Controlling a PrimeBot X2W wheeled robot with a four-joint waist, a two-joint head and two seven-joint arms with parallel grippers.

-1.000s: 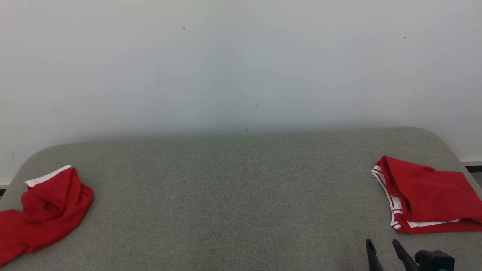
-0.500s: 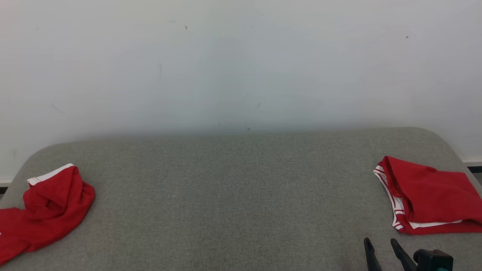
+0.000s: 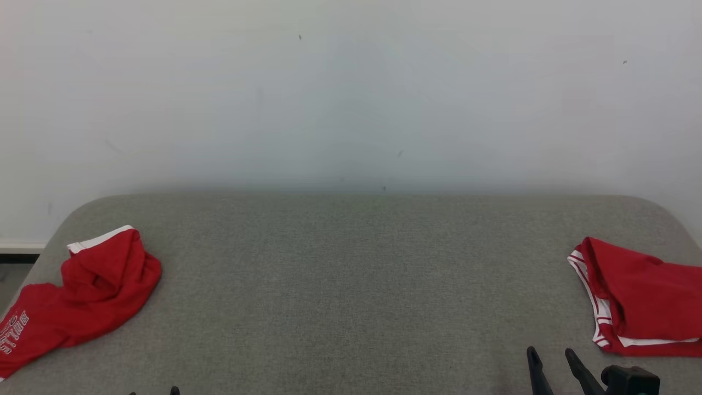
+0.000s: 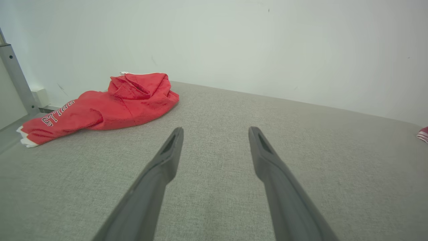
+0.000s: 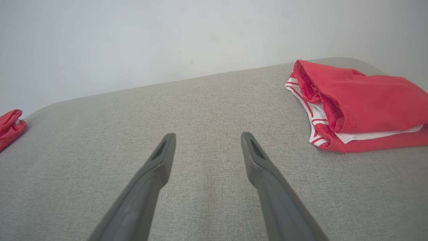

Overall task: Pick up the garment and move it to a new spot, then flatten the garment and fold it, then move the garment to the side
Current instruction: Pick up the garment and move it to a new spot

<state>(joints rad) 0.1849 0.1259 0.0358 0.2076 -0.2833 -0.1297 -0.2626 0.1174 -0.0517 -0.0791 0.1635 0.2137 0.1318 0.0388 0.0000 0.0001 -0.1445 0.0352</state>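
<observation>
Head camera has swung left. More of the crumpled red cloth garment with white lettering [image 3: 82,296] is in frame, lettering now readable. The left gripper [image 3: 153,392] has its tips newly peeking in below that garment. Far opposite it, the folded red-and-white cloth garment [image 3: 641,296] is cut further by the frame edge.

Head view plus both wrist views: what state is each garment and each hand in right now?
Crumpled red garment with white lettering: bunched in a heap, lying on the grey fabric surface, not held.
Red garment with white striped trim: loosely folded in layers, lying on the surface, not held.
Left hand: open, empty, over bare surface.
Right hand: open, empty, apart from the striped garment.
</observation>
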